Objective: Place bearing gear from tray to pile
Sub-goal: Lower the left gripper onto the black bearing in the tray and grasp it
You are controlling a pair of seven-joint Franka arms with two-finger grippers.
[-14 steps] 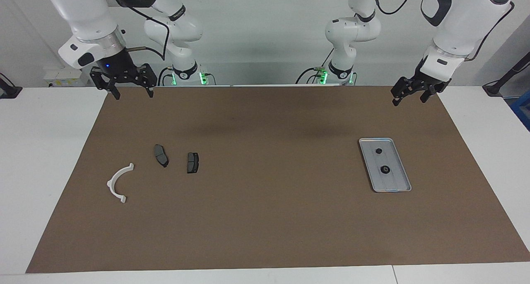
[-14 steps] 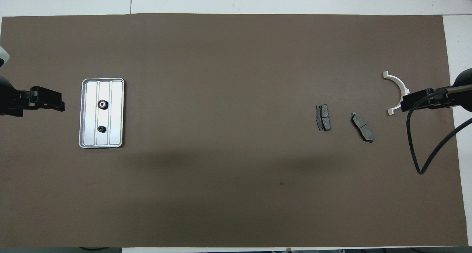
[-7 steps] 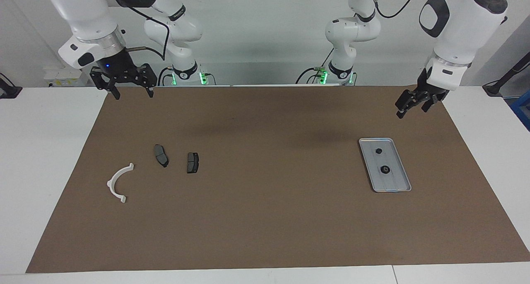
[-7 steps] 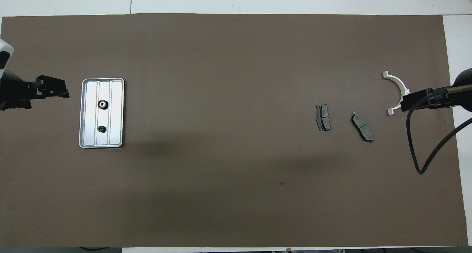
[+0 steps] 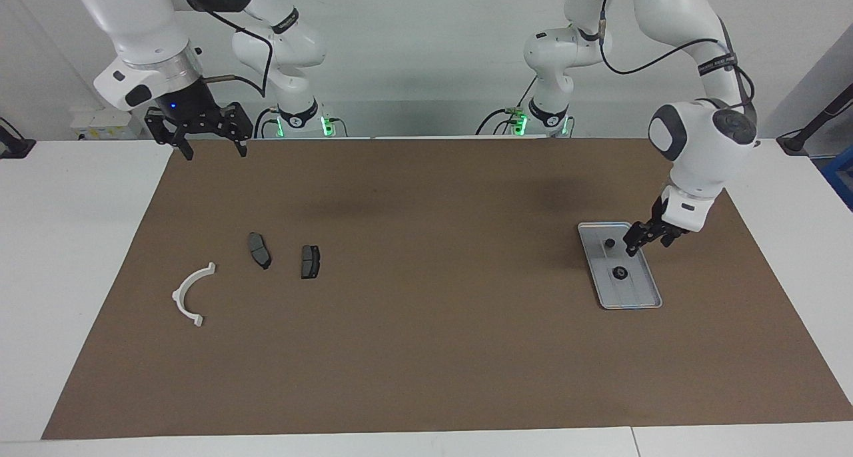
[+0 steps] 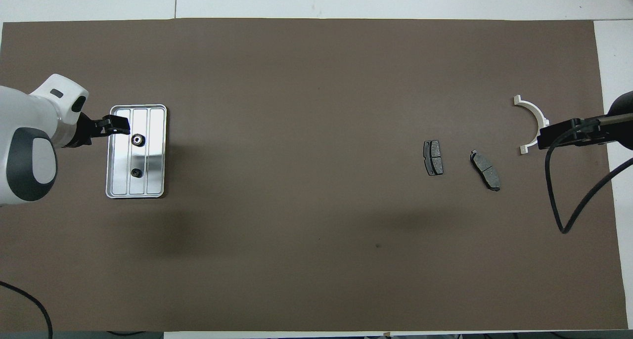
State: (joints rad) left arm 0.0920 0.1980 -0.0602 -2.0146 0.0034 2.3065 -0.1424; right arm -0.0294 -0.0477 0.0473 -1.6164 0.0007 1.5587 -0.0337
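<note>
The silver-grey tray [image 5: 633,305] [image 6: 156,153] lies toward the left arm's end of the table. Two small black round gear parts sit in it. The bigger one [image 5: 620,274] [image 6: 137,140] has a light centre, and the smaller one [image 5: 609,243] [image 6: 137,172] lies nearer the robots. My left gripper [image 5: 648,245] [image 6: 121,126] hangs open and low over the tray's outer long side, holding nothing. The pile lies toward the right arm's end: a white half-ring [image 5: 177,296] [image 6: 531,106] and two dark plates [image 5: 259,250] [image 5: 310,262]. My right gripper [image 5: 214,152] [image 6: 543,136] waits open, up near the mat's short side.
A brown mat [image 5: 426,350] covers most of the white table. The right arm's black cable [image 6: 556,190] hangs in a loop over the mat beside the pile. In the overhead view the right gripper covers part of the half-ring.
My left arm has swung down from high up near the mat's short side to just over the tray. The right arm and all the parts have stayed put.
</note>
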